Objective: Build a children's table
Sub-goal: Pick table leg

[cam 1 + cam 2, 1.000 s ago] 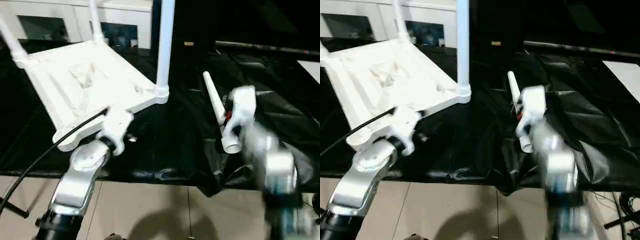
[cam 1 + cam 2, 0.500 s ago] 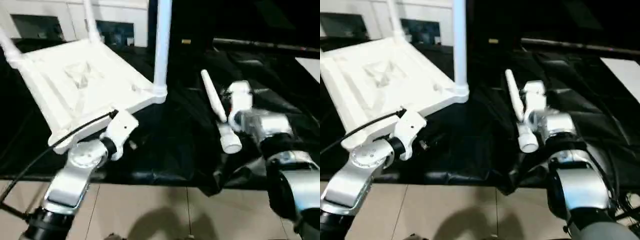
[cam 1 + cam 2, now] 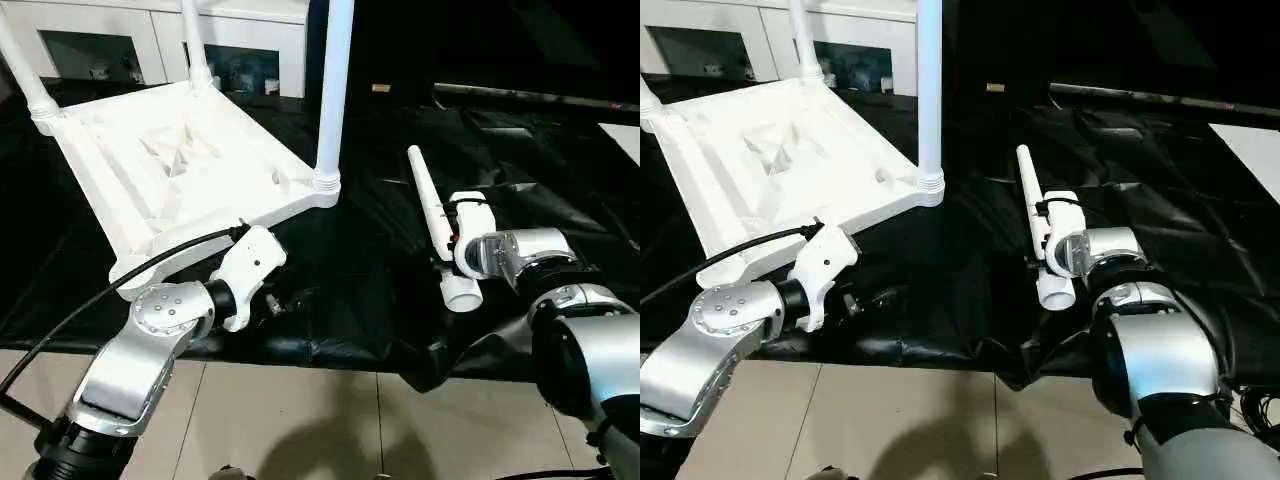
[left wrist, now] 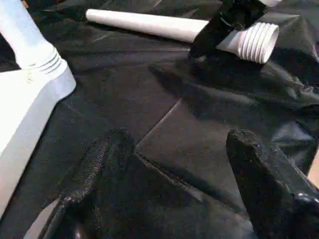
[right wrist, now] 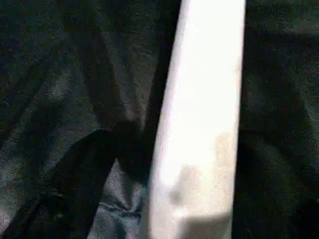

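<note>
Upturned white tabletop, ribbed underside facing up, resting on the black-draped work table just ahead of the left gripper. Three tapered round legs already standing in its rounded corner sockets: tallest one at the corner nearest the grippers, ridged collar at its base; two more at the far corners. Nearest front corner socket bare, just beside the left wrist.

Left gripper hovering low over the black sheet, fingers spread wide, nothing between them; tabletop's edge close on one side.

Fourth leg loose, lying flat on the sheet, thin end pointing away, thick threaded end toward the table's near edge. Right gripper pressed up alongside this leg near its thick end, black finger touching the tube, jaws standing wide; firm hold or mere contact — cannot tell. Seen from the right wrist, white tube running straight ahead, close beside a dark finger.
</note>
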{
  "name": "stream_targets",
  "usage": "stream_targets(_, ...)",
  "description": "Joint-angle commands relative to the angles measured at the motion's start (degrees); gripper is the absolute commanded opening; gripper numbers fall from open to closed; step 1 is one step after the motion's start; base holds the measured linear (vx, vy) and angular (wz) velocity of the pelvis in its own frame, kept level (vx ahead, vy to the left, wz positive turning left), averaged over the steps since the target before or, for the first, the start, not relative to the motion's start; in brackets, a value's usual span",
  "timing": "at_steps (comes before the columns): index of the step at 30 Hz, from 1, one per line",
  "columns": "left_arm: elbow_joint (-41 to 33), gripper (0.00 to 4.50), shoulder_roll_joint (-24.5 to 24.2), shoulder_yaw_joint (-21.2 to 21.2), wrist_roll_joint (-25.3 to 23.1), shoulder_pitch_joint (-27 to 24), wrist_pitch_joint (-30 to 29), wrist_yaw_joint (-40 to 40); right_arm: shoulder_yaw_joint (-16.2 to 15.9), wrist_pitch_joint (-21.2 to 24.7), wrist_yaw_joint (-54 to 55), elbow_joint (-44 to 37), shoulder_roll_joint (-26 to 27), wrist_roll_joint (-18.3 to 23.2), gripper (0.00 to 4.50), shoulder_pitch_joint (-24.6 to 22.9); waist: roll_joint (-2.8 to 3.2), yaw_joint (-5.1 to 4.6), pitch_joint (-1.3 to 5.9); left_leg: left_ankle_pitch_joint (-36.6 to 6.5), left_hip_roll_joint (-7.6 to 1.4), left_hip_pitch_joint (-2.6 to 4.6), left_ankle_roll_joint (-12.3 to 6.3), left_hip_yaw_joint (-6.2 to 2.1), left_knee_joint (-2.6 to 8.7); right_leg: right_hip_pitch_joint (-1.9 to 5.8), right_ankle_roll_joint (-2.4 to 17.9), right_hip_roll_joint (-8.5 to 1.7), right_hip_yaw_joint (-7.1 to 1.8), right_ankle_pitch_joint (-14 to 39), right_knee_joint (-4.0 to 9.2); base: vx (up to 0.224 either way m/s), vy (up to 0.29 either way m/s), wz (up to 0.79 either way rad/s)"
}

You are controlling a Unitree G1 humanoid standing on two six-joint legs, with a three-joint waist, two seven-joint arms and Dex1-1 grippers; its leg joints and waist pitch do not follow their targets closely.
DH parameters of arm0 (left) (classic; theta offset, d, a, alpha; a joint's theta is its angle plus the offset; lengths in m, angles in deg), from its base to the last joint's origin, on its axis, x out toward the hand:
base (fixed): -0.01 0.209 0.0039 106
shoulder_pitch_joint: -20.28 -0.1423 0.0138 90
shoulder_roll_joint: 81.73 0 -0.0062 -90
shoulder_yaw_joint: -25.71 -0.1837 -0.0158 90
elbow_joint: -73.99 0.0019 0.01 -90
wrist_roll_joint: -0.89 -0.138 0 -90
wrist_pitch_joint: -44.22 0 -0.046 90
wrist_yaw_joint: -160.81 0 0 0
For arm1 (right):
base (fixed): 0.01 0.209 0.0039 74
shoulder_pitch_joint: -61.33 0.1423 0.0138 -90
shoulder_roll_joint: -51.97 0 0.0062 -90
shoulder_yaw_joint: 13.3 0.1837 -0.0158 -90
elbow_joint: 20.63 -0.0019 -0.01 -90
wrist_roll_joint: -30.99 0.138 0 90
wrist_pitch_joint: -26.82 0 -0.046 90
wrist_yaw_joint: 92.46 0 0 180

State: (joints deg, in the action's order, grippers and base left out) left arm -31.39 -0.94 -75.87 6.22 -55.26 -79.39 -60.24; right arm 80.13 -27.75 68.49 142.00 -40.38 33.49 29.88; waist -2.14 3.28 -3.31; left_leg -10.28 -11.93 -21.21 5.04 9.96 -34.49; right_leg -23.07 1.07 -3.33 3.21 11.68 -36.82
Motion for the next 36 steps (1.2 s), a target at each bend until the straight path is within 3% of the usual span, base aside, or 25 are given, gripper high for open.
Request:
stream_targets(1, -1.0, 3.8, -0.4, -0.4, 1.2, 0.6, -1.0, -0.7, 0.3, 0.3, 0.4, 1.8, -0.4, -0.5, 3.83, 0.0, 0.49, -0.06, 3.68, -10.9, -0.88, 0.52, 1.65, 0.16, 3.4, 2.75, 11.8, -3.58, -2.51, 9.5, 4.42, 0.0, 0.0, 0.0)
stream_targets(7, -1.0, 4.24, -0.7, -0.8, 1.4, 0.5, -2.0, -1.2, 1.8, -1.3, 2.4, 2.7, -1.0, -0.3, 3.44, -0.3, 0.52, -0.15, 3.74, -11.3, -0.83, 0.49, 1.79, 0.12, 3.35, 2.66, 11.6, -3.5, -2.47, 9.8, 4.42, 0.0, 0.0, 0.0)
stream_targets(8, -0.7, 4.29, -0.5, -0.8, 1.2, 0.7, -1.9, -1.0, 2.4, -1.9, 3.3, 2.7, -1.1, 0.1, 3.33, -0.4, 0.83, -0.13, 3.74, -11.3, -0.84, 0.51, 1.86, 0.07, 3.35, 2.65, 11.6, -3.51, -2.47, 9.6, 4.36, 0.0, 0.0, 0.0)
stream_targets(11, 0.0, 4.49, -0.1, -0.4, 1.4, 1.4, -1.9, -0.4, 2.7, -2.4, 3.4, 2.7, -1.2, 0.3, 3.18, -0.5, 0.66, -0.22, 3.75, -11.7, -0.79, 0.55, 1.84, 0.11, 3.33, 2.61, 11.7, -3.37, -2.41, 9.4, 4.4, 0.0, 0.0, 0.0)
stream_targets(13, 0.4, 4.5, -0.2, -0.4, 2.0, 1.6, -2.0, -0.5, 3.7, -3.2, 4.7, 2.6, -1.4, 0.8, 3.06, -1.3, 1.13, -0.23, 3.77, -11.8, -0.73, 0.52, 1.91, 0.05, 3.3, 2.65, 11.7, -3.38, -2.43, 9.4, 4.37, 0.0, 0.0, 0.0)
stream_targets(17, 0.4, 4.5, -0.3, -0.4, 2.0, 1.6, -2.0, -0.7, 4.9, -4.5, 6.3, 2.5, -1.6, 1.7, 2.72, -2.0, 0.87, -0.24, 3.89, -11.5, -0.75, 0.5, 1.92, 0.08, 3.28, 2.75, 11.8, -3.35, -2.38, 8.2, 4.27, 0.0, 0.0, 0.0)
stream_targets(18, 0.4, 4.5, -0.3, -0.4, 2.1, 1.5, -2.0, -0.8, 5.5, -5.0, 6.9, 2.4, -1.6, 2.2, 2.6, -2.3, 1.2, -0.26, 3.89, -11.4, -0.73, 0.54, 1.9, 0.06, 3.26, 2.69, 11.9, -3.28, -2.37, 7.8, 4.21, 0.0, 0.0, 0.0)
stream_targets(20, 0.4, 4.5, -0.1, -0.2, 2.3, 1.8, -2.1, -0.6, 7.2, -7.0, 8.5, 2.1, -1.7, 3.2, 2.38, -3.0, 0.97, -0.21, 3.89, -11.7, -0.75, 0.62, 1.86, 0.16, 3.24, 2.64, 11.8, -3.33, -2.41, 7.8, 4.33, 0.0, 0.0, 0.0)
stream_targets(21, 0.6, 4.5, 0.3, 0.0, 2.6, 2.3, -2.1, -0.4, 10.1, -9.8, 9.5, 1.4, -1.6, 5.5, 2.33, -3.7, 1.31, -0.21, 3.89, -12.1, -0.73, 0.69, 1.9, 0.2, 3.22, 2.59, 11.8, -3.3, -2.41, 7.7, 4.42, 0.0, 0.0, 0.0)
stream_targets(25, 1.4, 4.5, 1.0, 0.2, 2.9, 3.1, -1.9, 0.2, 12.2, -13.5, 8.4, -0.1, -1.6, 7.2, 2.02, -4.6, 1.08, -0.33, 3.92, -12.1, -0.66, 0.52, 1.64, 0.11, 3.22, 2.79, 12.1, -3.17, -2.29, 7.3, 4.26, 0.0, 0.0, 0.0)
stream_targets(27, 2.6, 4.5, 1.8, 0.0, 2.7, 4.0, -1.3, 0.7, 13.5, -16.2, 7.3, -1.7, -1.7, 8.6, 1.89, -5.5, 1.92, -0.47, 3.78, -13.1, -0.53, 0.48, 1.56, 0.12, 3.18, 2.79, 11.8, -3.15, -2.31, 7.8, 4.57, 0.0, 0.0, 0.0)
stream_targets(30, 4.3, 4.5, 2.9, -0.3, 2.2, 5.0, -0.5, 1.5, 15.1, -20.4, 5.0, -6.2, -1.3, 10.4, 1.84, -7.4, 1.43, -0.71, 3.99, -11.8, -0.45, 0.28, 0.43, 0.14, 2.97, 3.08, 12.2, -3.15, -2.3, 7.8, 4.57, 0.0, 0.0, 0.0)
stream_targets(31, 5.0, 4.5, 3.5, -0.4, 1.9, 5.9, -0.2, 2.1, 16.2, -21.8, 3.7, -9.5, -0.8, 11.7, 1.84, -8.5, 1.71, -0.61, 3.99, -11.3, -0.4, 0.22, 0.13, 0.17, 2.96, 3.15, 12.2, -3.19, -2.32, 7.5, 4.57, 0.0, 0.0, 0.0)
stream_targets(33, 6.0, 4.5, 5.3, 0.5, 2.4, 7.6, -1.3, 3.6, 17.0, -23.5, 1.4, -16.2, 0.0, 13.5, 1.83, -10.8, 1.6, -0.64, 4.31, -8.8, -0.43, 0.06, -1.09, 0.16, 2.8, 3.39, 12.2, -3.1, -2.32, 5.0, 4.3, 0.0, 0.0, 0.0)
stream_targets(35, 7.3, 4.5, 7.5, 2.2, 4.0, 9.4, -3.3, 5.2, 17.0, -23.6, -1.2, -27.5, 1.9, 16.1, 1.83, -15.0, 1.55, -0.62, 4.02, -7.3, -0.27, -0.19, -1.97, 0.26, 2.9, 3.55, 12.0, -2.95, -2.33, 4.1, 4.44, 0.0, 0.0, 0.0)
stream_targets(36, 7.5, 4.5, 7.9, 2.5, 4.3, 9.8, -4.0, 5.4, 16.8, -23.7, -1.7, -30.0, 2.1, 16.4, 1.82, -16.0, 1.57, -0.44, 4.24, -6.8, -0.52, 0.12, -2.35, 0.25, 2.82, 3.43, 11.6, -3.06, -2.41, 3.2, 4.34, 0.0, 0.0, 0.0)
